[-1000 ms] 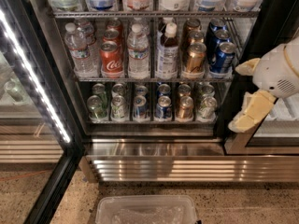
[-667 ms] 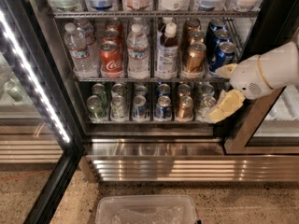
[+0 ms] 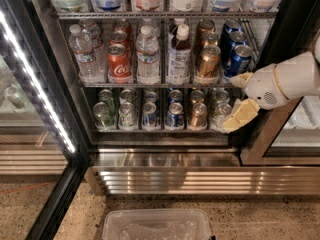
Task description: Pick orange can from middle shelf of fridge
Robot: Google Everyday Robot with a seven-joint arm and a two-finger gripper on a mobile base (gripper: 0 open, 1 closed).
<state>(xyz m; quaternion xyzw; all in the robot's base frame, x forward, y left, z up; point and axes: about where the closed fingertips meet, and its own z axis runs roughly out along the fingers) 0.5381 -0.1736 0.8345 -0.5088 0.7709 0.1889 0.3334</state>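
Orange can [image 3: 207,64] stood upright at the front of its row on the middle shelf [image 3: 150,85] of the fridge [image 3: 200,180]; blue cans [image 3: 239,59] just beside it on one side, white-labelled bottle [image 3: 178,59] on the other. Tool [image 3: 235,104] hung at the right edge of the opening, lower than the can, level with the rack of small cans [image 3: 167,115]; it was open and held nothing. Step judged: approach. To do it well, the tool would need lifting to the can's mid-height and centring on it; then a straight entry, so neither neighbour was knocked; closing only once the can sat between the jaws.
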